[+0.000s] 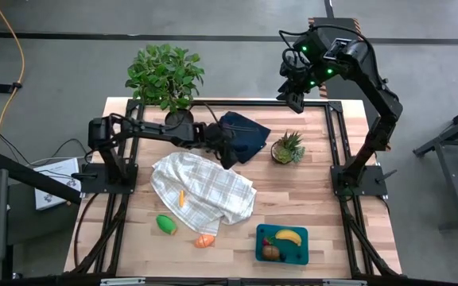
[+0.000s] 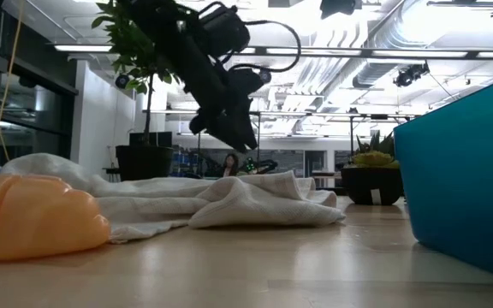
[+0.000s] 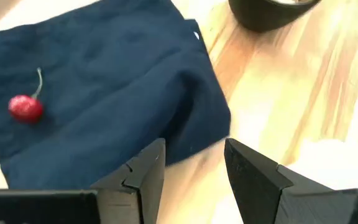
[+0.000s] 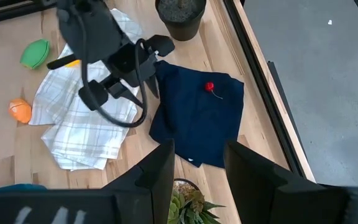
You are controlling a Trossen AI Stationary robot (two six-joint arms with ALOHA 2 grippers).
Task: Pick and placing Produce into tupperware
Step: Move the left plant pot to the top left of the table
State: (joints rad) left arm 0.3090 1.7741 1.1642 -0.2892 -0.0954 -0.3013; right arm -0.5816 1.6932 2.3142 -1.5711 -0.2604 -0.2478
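Observation:
The teal tupperware (image 1: 302, 253) stands near the table's front edge with a yellow banana (image 1: 289, 236) and a brown round piece (image 1: 271, 253) inside. A green piece (image 1: 166, 224) and an orange piece (image 1: 205, 240) lie on the wood, and a small orange piece (image 1: 182, 199) rests on the white checked cloth (image 1: 205, 191). A red cherry (image 3: 25, 107) lies on the dark navy cloth (image 3: 104, 81). My left gripper (image 3: 194, 152) hovers open over the navy cloth's near edge, with nothing between its fingers. My right gripper (image 4: 197, 155) is open, raised high over the far right corner.
A large leafy potted plant (image 1: 165, 75) stands at the far edge and a small spiky potted plant (image 1: 289, 148) sits right of the navy cloth. Bare wood lies between the checked cloth and the tupperware. In the low view the orange piece (image 2: 32, 227) sits close at the left.

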